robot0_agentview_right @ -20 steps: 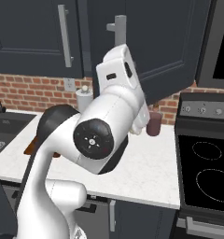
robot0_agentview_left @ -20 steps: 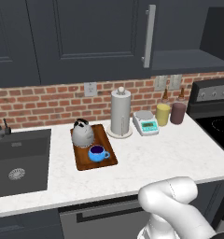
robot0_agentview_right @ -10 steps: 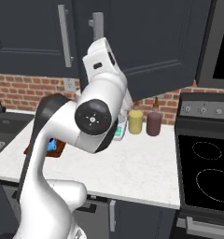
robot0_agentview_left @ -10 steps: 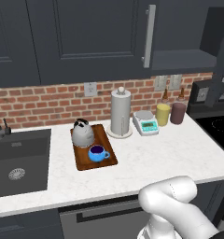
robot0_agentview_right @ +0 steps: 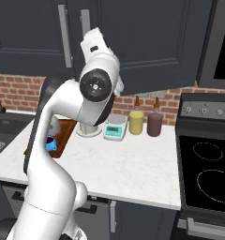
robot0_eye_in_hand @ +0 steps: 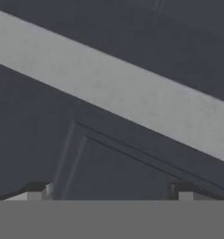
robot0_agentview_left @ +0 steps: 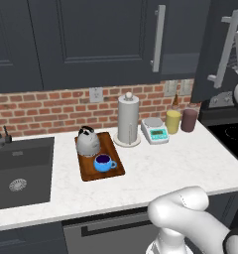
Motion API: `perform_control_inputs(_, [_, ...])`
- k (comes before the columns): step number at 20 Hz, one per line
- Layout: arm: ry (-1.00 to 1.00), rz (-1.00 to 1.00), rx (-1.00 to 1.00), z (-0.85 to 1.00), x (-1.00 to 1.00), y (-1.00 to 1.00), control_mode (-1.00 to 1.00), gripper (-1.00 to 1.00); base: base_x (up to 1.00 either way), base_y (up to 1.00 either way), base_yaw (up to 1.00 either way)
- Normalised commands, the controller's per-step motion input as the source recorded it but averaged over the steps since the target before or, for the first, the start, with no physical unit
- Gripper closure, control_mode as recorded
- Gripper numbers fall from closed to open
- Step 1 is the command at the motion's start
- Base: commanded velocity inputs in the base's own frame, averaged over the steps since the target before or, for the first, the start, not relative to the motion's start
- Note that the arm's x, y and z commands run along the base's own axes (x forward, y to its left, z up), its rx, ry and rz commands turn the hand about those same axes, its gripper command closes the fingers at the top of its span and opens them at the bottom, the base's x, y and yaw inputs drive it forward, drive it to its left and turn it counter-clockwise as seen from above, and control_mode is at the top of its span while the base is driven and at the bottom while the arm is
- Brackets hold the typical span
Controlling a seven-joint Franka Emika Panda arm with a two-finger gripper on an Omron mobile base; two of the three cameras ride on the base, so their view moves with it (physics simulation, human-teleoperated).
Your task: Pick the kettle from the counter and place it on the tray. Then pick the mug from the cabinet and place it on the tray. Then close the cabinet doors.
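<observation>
A: What lies nearest on the counter (robot0_agentview_left: 160, 163)?

B: The tray (robot0_agentview_left: 88, 170), a dark reddish-brown board with a raised rim, just right of the dark sink (robot0_agentview_left: 19, 171). The blue mug (robot0_agentview_left: 104, 162) sits on its front half; the silver-grey kettle (robot0_agentview_left: 88, 141) stands on its rear half, just behind the mug.

A: And behind the tray?

B: A white paper-towel roll (robot0_agentview_left: 128, 120) just beside the tray's rear corner, then a white-and-teal scale (robot0_agentview_left: 155, 130), a yellow canister (robot0_agentview_left: 173, 121) and a maroon canister (robot0_agentview_left: 189, 120), all near the brick wall (robot0_agentview_left: 46, 109).

A: The gripper?

B: In the hand view its two dark fingertips (robot0_eye_in_hand: 37, 190) stand wide apart with nothing between them, close to a charcoal panelled cabinet door (robot0_eye_in_hand: 132, 168) crossed by a silver bar handle (robot0_eye_in_hand: 114, 88).

A: And the cabinet doors farthest back?

B: The right door (robot0_agentview_left: 217, 49) stands swung outward; the left door (robot0_agentview_left: 98, 42) lies flush.
</observation>
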Motion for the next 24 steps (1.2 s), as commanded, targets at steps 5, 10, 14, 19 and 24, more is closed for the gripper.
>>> perform_control_inputs(5, [0.10, 0.04, 0.00, -0.21, 1.00, 0.25, -1.00, -1.00, 0.00, 0.00, 0.00])
perform_control_inputs(10, [0.03, 0.02, 0.00, -0.18, 1.00, 0.16, -1.00, -1.00, 0.00, 0.00, 0.00])
perform_control_inputs(14, [0.08, 0.00, 0.00, -0.18, 1.00, 0.09, -1.00, -1.00, 0.00, 0.00, 0.00])
perform_control_inputs(19, [0.08, 0.00, 0.00, -0.21, 0.88, 0.03, -1.00, -1.00, 0.00, 0.00, 0.00])
perform_control_inputs(24, [0.05, 0.00, 0.00, -0.21, 0.58, 0.00, -1.00, -1.00, 0.00, 0.00, 0.00])
